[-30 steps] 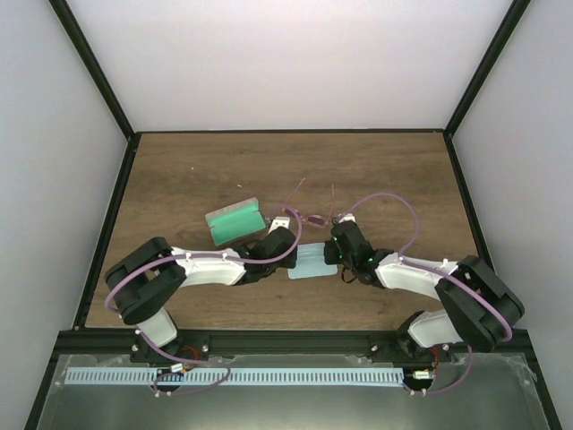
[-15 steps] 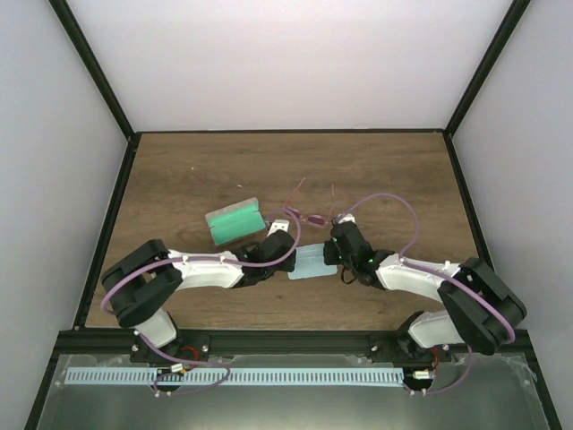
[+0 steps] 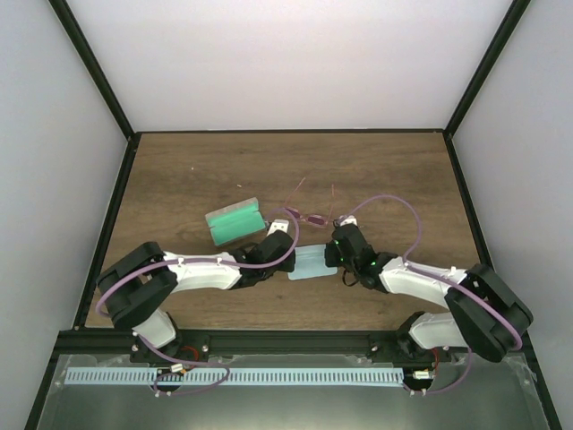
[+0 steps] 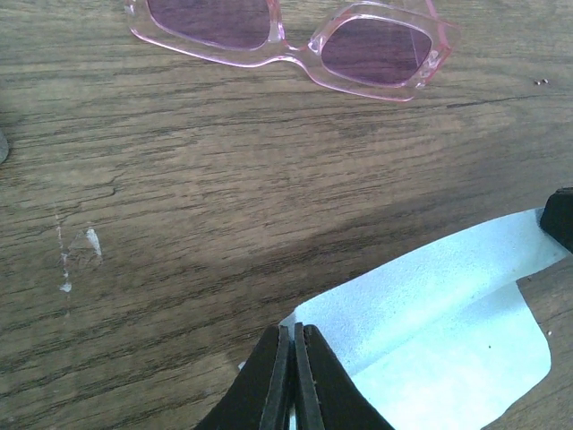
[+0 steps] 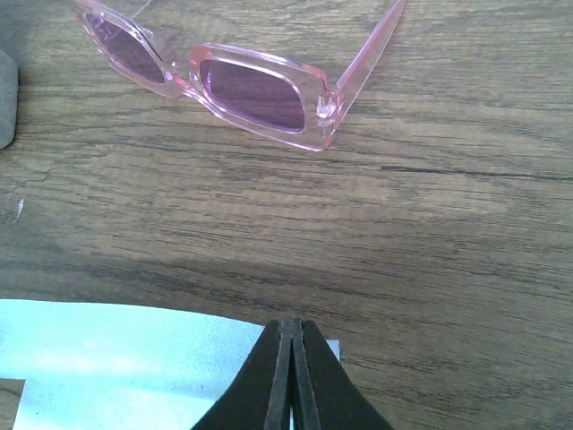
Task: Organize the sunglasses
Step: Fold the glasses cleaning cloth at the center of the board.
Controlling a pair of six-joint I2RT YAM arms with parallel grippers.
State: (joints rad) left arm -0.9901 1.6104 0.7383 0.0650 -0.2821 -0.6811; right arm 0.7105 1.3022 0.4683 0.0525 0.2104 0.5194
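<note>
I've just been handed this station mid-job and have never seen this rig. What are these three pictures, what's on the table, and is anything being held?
These are two robot arms bolted to the near edge of a wooden table. The wide picture comes from a fixed camera above and behind them, with the left arm on the left and the right arm on the right. The other two pictures come from a small camera on each wrist, looking past that arm's own black fingers.

On the table lie the sunglasses, pink with tinted lenses and their arms unfolded. To their left is an open grey case with green lining. A light blue cloth lies just nearer than the glasses.

The left pincer and the right pincer are both closed, each apparently pinching an edge of the cloth. Nothing touches the sunglasses.
</note>
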